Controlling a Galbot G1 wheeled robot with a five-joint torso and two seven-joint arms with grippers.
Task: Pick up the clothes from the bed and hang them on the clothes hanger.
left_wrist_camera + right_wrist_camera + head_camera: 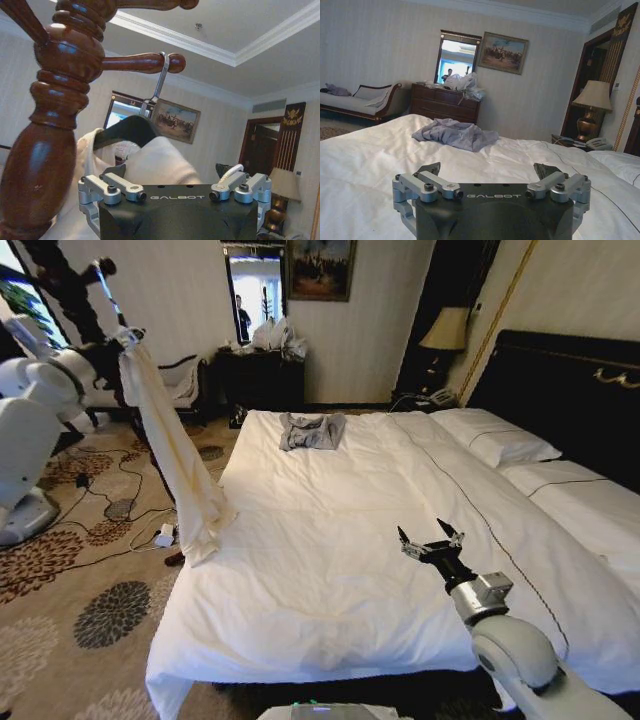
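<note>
Up by the wooden rack (55, 115), left end effector (128, 337) is open; clothes (180, 465) hang on clothes hanger (127, 131), hook barely over the peg — could slip. Right end effector (430, 542) open over bed (320, 570).

Clothes (178, 465) hang left of bed (330, 570).

**Left arm raised, right arm extended low**

The left arm is held high and out to the robot's left, its left gripper (128, 337) lifted well above shoulder level. The right arm is stretched forward and low, wrist level, with the right gripper (430, 537) pointed ahead and its fingers (432, 169) spread wide apart.
</note>
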